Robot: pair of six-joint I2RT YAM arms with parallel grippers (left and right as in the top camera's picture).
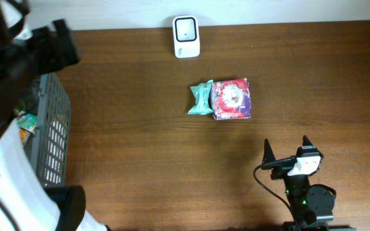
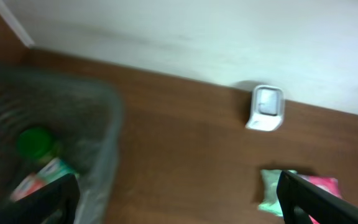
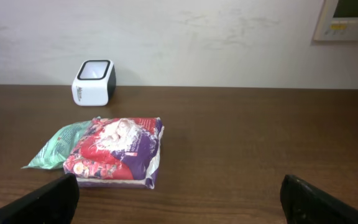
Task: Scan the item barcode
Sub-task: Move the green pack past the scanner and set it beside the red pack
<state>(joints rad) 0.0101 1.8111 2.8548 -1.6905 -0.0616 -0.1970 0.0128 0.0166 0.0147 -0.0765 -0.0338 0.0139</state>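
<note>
The right gripper [image 1: 286, 142], jaws spread and empty, is the nearer one. The red pack [image 1: 231, 99] lies flat ahead and to its left, with a green pack [image 1: 201, 98] touching the pack's left edge. The scanner [image 1: 186, 36] stands beyond both. The left gripper [image 2: 176, 208], also spread, hangs over the basket [image 1: 56, 128], well apart.

We see soft, even indoor light; the packets [image 1: 230, 97] cast only faint shadows. Our overhead and right wrist views are sharp, and the table [image 3: 260, 137] carries a mild sheen. The left wrist view is blurred: basket [image 2: 98, 124] and scanner [image 2: 266, 109] look smeared.
</note>
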